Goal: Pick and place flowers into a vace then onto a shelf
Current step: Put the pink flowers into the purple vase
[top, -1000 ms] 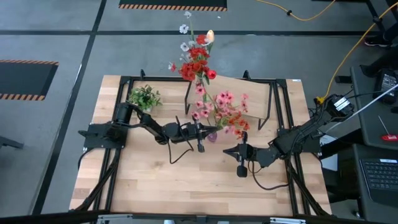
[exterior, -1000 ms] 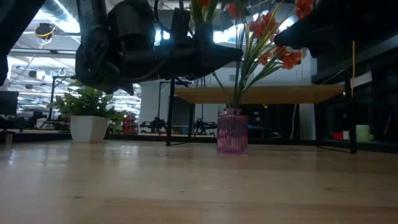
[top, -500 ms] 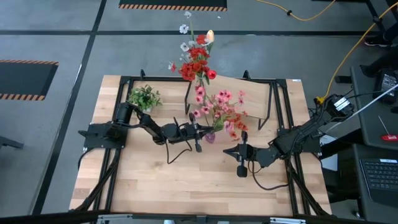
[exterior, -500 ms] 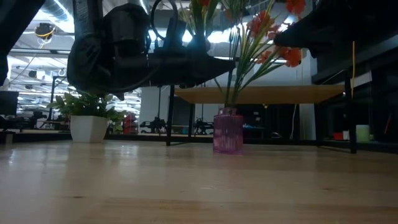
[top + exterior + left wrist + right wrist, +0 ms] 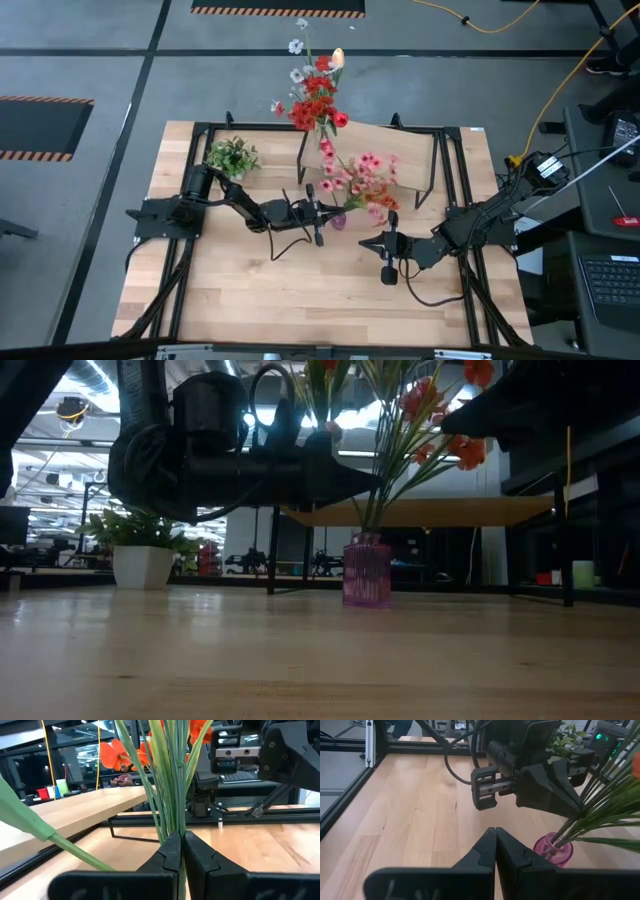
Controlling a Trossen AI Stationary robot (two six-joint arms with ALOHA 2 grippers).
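Over the last second the left gripper [image 5: 181, 851], pinched on the flowers [image 5: 355, 185], had dragged the pink vase [image 5: 366, 573] slightly leftward, apparently steadying stems before the shelf [image 5: 375, 145]; the right gripper [image 5: 495, 845] waited closed nearby.

The pink glass vase [image 5: 366, 572] stands upright mid-table, holding the flowers [image 5: 362, 182], whose green stalks fan out. Behind it stands the light-wood shelf [image 5: 408, 146] on black legs.

Overhead, table-level, two wrist views
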